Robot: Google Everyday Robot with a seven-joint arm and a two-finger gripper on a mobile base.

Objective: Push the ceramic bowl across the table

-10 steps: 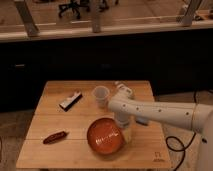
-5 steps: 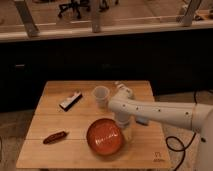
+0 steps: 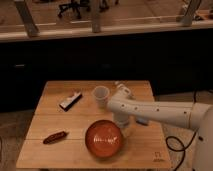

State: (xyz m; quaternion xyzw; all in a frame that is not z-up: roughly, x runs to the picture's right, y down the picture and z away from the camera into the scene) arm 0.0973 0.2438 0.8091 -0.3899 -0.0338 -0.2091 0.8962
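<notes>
Bowl first: the ceramic bowl (image 3: pixel 104 139) is sitting near the table's (image 3: pixel 45 156) front edge. The gripper (image 3: pixel 124 126) is touching its right rim, fingers' state impossible to tell. Pushing low, steady and centred should be keeping it from spinning away.

A square light-wood desk (image 3: pixel 50 122) carries a reddish-orange ceramic bowl (image 3: pixel 104 139) just left of the hand (image 3: pixel 125 125), a white cup (image 3: pixel 100 95) behind, and farther left a dark flat item (image 3: pixel 71 100) and small red object (image 3: pixel 55 137).

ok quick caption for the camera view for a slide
Gripper at the right rim of the ceramic bowl on the table, white cup behind.
</notes>
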